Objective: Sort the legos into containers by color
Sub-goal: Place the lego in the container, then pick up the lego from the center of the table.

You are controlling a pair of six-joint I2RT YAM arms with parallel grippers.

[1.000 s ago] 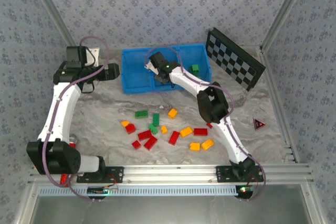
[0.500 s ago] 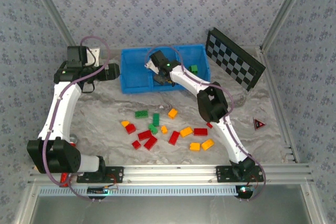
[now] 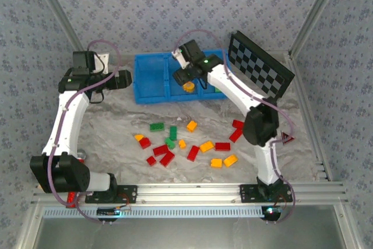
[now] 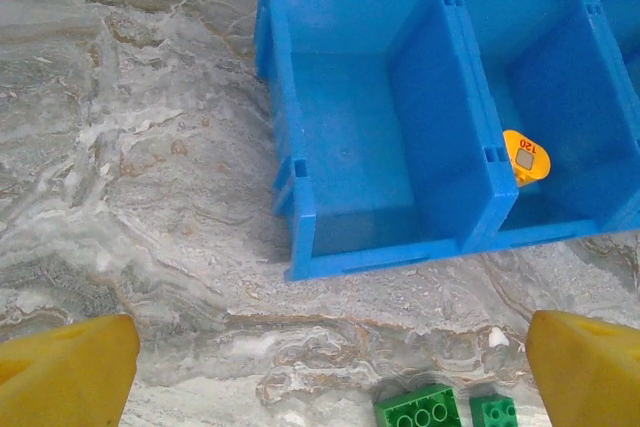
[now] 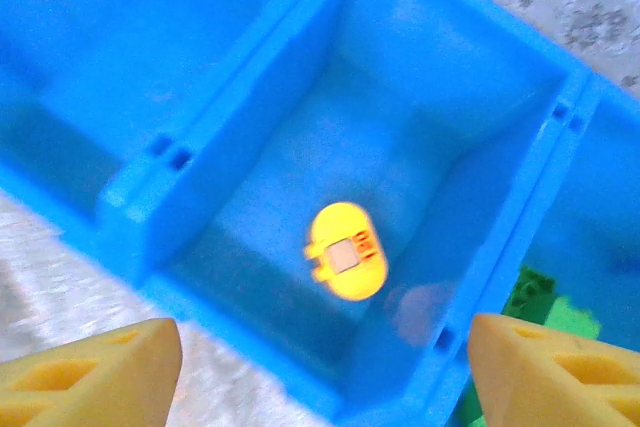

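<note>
The tray (image 3: pixel 150 80) sits at the far edge of the table (image 3: pixel 116 126), and the right gripper (image 3: pixel 184 79) hangs over its middle box, fingers apart and holding nothing. A yellow piece (image 5: pixel 346 252) lies in that box and a green brick (image 5: pixel 535 297) in the right one. The left gripper (image 4: pixel 330 367) is wide open beside the tray's left end, and more legos (image 3: pixel 222 146) lie loose in the middle of the table

Three containers (image 3: pixel 150 83) in a row at the back of the table (image 3: pixel 111 126); rounded lego (image 5: pixel 347 264) in the middle one, perhaps bricks (image 5: pixel 540 307) in the right; loose legos (image 3: pixel 222 146) scattered in front.
</note>
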